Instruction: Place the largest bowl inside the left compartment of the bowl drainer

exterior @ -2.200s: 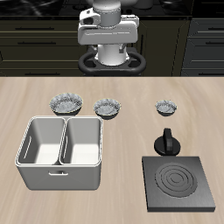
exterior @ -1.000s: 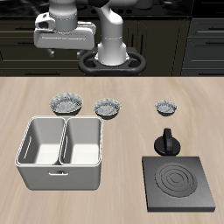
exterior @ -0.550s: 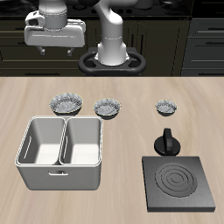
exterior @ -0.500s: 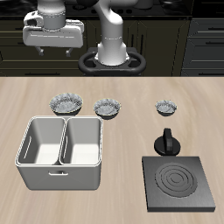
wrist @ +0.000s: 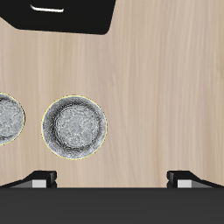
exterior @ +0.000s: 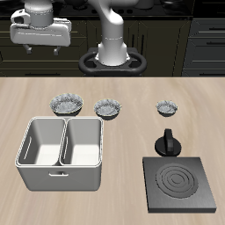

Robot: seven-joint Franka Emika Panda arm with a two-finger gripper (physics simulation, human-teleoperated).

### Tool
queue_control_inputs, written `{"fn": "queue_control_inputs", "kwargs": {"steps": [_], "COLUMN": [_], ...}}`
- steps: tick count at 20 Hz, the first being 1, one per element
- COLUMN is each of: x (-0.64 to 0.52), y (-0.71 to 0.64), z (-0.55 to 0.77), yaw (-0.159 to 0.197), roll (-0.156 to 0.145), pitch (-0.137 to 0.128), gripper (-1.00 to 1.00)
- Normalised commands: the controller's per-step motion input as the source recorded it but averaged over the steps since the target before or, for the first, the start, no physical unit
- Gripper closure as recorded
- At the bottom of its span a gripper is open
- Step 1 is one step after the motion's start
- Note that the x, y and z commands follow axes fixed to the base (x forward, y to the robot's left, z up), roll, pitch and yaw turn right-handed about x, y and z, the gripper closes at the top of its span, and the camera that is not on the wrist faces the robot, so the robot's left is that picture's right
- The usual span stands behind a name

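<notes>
Pale wood-grain table, dark cabinet fronts behind it, and nothing of my job done yet. The largest bowl sits on the wood just behind the bowl drainer, apart from its back rim. The left compartment holds nothing, and neither does the well next to it.

I am the gripper, hanging high up and well behind the drainer, past its back corner on the left-compartment side. My fingertips stand wide apart in my own view, with only bare wood between them. I have hold of nothing.

By my judgement the whole job is left: come down over the bowl, take its rim, lift it, carry it forward over the drainer's back wall, and lower it into the left well.

The bowl is shallow, speckled grey and white, with a smooth round edge, so I judge a rim pinch to be the only sensible hold. Two smaller bowls of the same pattern stand in line with it: one behind the drainer's other back corner, one well off beyond that. The drainer is a smooth light grey tub with rounded corners, deep square wells and a thin central wall. A black square stove plate with ringed grooves lies well to the drainer's side.
</notes>
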Motion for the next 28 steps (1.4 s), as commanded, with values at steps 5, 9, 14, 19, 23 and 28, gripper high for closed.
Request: {"fn": "queue_control_inputs", "kwargs": {"steps": [5,9,14,19,23,28], "x": [0.00,0.06,0.07,0.08,0.03,0.01], "y": [0.02,0.03,-0.15,-0.10,0.01,-0.02], "z": [-0.08,-0.34,-0.45,-0.58,-0.42,-0.44], "yaw": [-0.031,-0.021,-0.032,-0.030,-0.011,-0.015], "roll": [0.014,0.036,-0.006,-0.013,0.001,-0.002], "pitch": [-0.004,0.017,-0.004,0.052,0.036,0.032], "gripper": [-1.00,-1.00,-1.00,-1.00,-1.00,-1.00]}}
